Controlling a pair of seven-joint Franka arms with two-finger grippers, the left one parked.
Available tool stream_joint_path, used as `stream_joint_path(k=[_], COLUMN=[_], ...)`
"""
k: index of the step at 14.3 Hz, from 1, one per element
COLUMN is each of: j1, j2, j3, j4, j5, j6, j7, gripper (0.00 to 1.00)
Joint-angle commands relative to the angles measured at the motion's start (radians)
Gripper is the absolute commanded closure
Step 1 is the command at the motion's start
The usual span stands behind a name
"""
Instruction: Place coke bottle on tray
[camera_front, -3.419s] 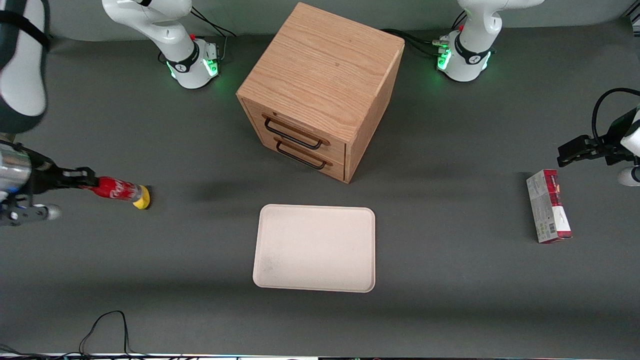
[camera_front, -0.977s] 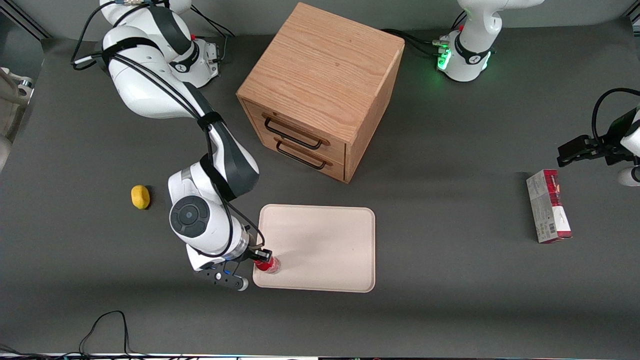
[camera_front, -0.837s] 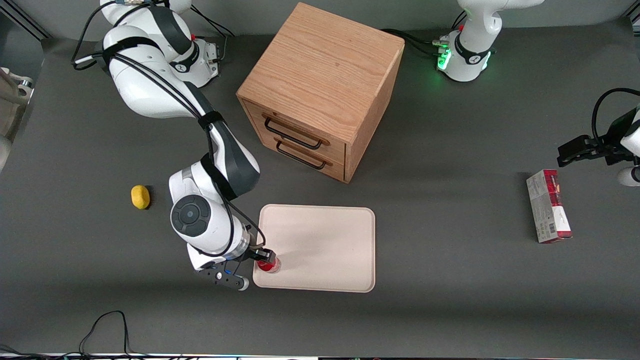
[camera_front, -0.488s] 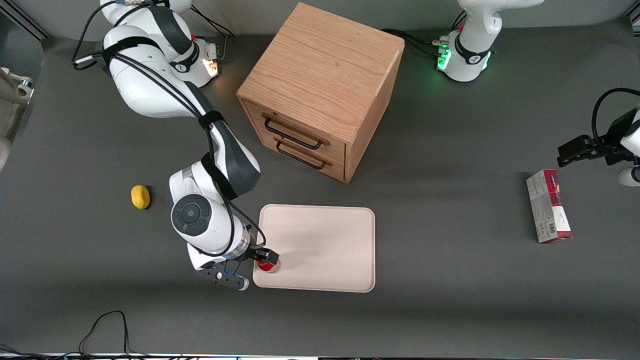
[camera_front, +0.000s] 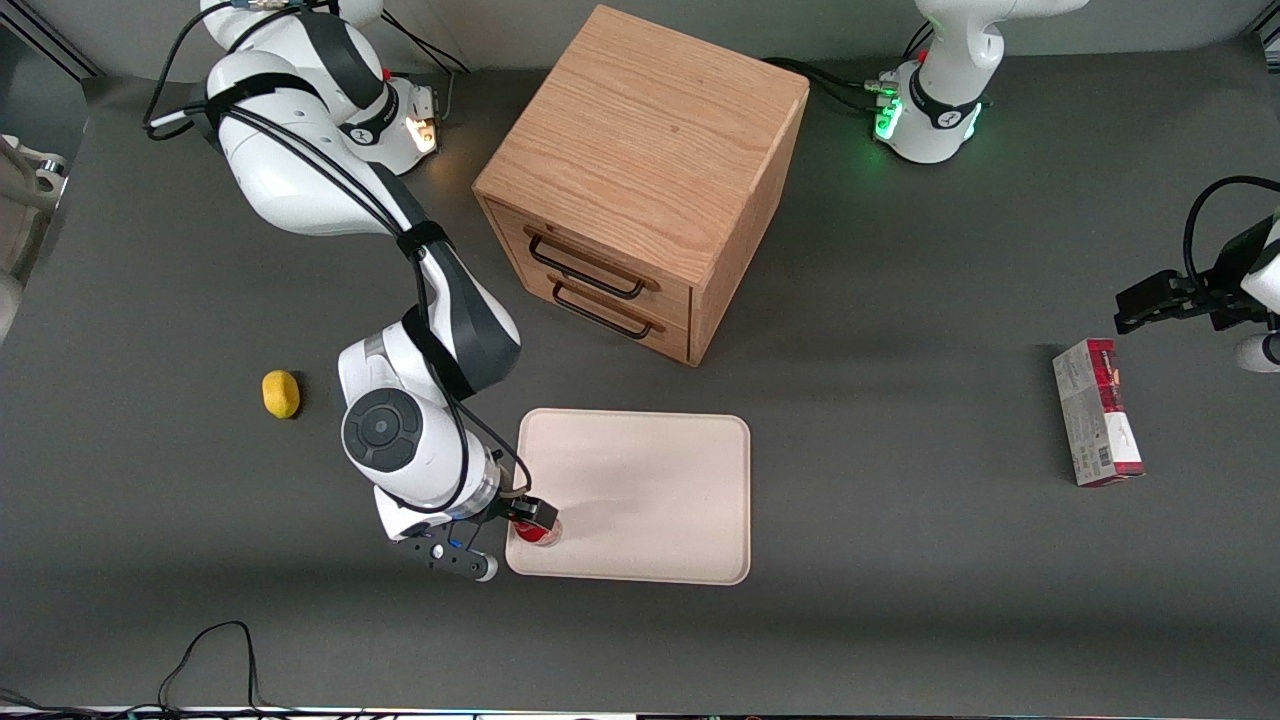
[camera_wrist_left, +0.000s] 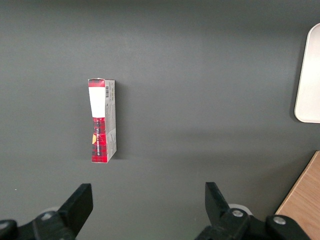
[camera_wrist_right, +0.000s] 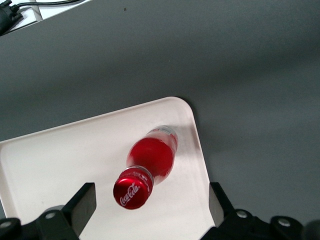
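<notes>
The claw (camera_front: 532, 520) hangs over the corner of the tray (camera_front: 650, 480) that lies nearest the front camera on the working arm's side, with its two fingers (camera_wrist_right: 82, 202) spread wide and well clear of the coke bottle (camera_wrist_right: 150, 167), which stands free between and below them. The bottle rests upright on the tray floor, just inside that rounded corner and close to the raised rim, its red cap with white script turned up toward the claw and its clear base touching the cream surface. In the front view the bottle (camera_front: 538, 530) shows only as a small red spot directly under the claw's dark fingertips. The rest of the tray stretches away from the claw toward the parked arm's end of the tabletop (camera_front: 900, 560), bare and flat. Farther from the front camera than the claw, a wooden drawer cabinet (camera_front: 640, 170) stands with two dark handles on its front, and the tray lies in front of it. A small yellow rounded object (camera_front: 281, 394) sits on the tabletop apart from the claw, toward the working arm's end. A red-and-grey carton (camera_front: 1097, 412) lies flat well away from the claw, toward the parked arm's end, and it also appears in the left wrist view (camera_wrist_left: 102, 120).
</notes>
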Motion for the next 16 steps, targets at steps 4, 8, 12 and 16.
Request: stream_joint_path(k=[4,8,12,16], j1=[0.010,-0.028,-0.137,-0.247], j2=[-0.008,-0.097,-0.290,-0.644], j3=[-0.002,-0.002,-0.004,-0.007], j4=[0.030,0.024,-0.161,-0.609], j5=[-0.025,-0.009,0.020,0.032], j6=[-0.048,-0.213,-0.364,-0.300], j7=[0.050,-0.122,-0.397,-0.646], gripper=[0.00,0.00,0.00,0.00])
